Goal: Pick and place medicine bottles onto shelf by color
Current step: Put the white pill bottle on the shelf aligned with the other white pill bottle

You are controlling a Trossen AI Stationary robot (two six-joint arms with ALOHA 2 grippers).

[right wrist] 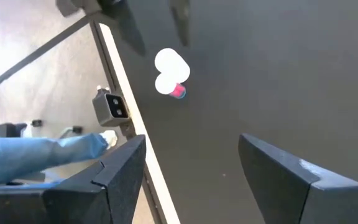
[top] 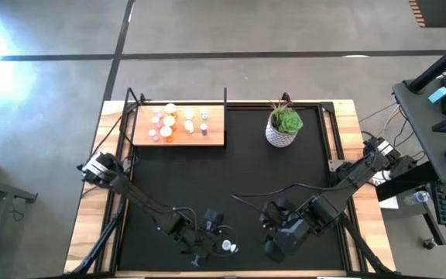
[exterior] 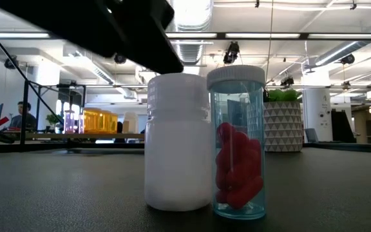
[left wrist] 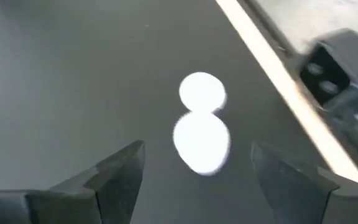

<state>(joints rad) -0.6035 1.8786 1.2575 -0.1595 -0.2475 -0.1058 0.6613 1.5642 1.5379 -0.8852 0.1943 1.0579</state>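
Dark left fingers [left wrist: 194, 180] hang spread above two bottles [left wrist: 202, 121]; right fingers [right wrist: 191, 171] likewise released.

The opaque white plastic cylindrical bottle [exterior: 177, 142] looks smooth and satin. Touching its side, the clear pale-blue plastic bottle [exterior: 238, 145] is glossy, showing shiny red capsules [exterior: 238, 164] inside. Both stand on a matt, finely grained black mat [exterior: 63, 193]. Beyond the white bottle, the light wooden shelf [top: 178, 139] appears smooth and unvarnished.
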